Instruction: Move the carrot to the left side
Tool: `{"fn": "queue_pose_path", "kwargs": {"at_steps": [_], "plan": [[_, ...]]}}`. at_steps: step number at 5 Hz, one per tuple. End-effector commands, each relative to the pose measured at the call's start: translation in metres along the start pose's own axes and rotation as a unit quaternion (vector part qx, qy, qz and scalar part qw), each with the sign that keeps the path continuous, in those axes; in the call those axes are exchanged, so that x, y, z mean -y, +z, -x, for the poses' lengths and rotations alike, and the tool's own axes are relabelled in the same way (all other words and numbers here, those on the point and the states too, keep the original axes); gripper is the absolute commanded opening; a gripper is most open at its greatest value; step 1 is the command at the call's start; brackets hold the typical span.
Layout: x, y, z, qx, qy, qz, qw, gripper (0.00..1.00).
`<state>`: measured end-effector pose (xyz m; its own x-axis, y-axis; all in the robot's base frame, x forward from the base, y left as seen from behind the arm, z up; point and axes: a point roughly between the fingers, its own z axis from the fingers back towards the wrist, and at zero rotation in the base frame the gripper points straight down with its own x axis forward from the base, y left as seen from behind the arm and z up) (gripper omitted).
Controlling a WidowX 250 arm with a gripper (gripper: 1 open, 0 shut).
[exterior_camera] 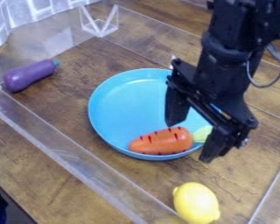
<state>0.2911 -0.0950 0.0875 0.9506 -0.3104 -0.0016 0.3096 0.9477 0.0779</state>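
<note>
The orange carrot (160,142) lies on its side in the front right part of a blue bowl (108,94), its green top (203,134) pointing right. My black gripper (199,128) hangs just above the carrot's right end, pointing down. It is open, with one finger (175,107) over the bowl's middle and the other finger (224,144) by the bowl's right rim. Nothing is held between them.
A purple eggplant (29,74) lies at the far left on the wooden table. A yellow lemon (196,203) sits in front of the bowl near the bottom edge. Clear plastic walls (55,140) border the work area, and a clear stand (101,19) is at the back.
</note>
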Motion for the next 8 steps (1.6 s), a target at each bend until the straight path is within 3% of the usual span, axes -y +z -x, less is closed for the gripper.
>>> {"fn": "queue_pose_path", "kwargs": {"at_steps": [1,3,6,7,8], "plan": [[-0.007,-0.007,-0.006,0.007,-0.023,0.0,0.9997,1.0],[-0.025,-0.033,-0.003,-0.025,-0.055,-0.001,0.9982,1.0],[-0.032,-0.058,-0.006,-0.047,-0.059,-0.01,0.9971,1.0],[-0.035,-0.06,-0.005,-0.05,-0.055,-0.012,0.9972,0.0],[-0.038,-0.061,-0.003,-0.052,-0.053,-0.014,0.9971,0.0]]}}
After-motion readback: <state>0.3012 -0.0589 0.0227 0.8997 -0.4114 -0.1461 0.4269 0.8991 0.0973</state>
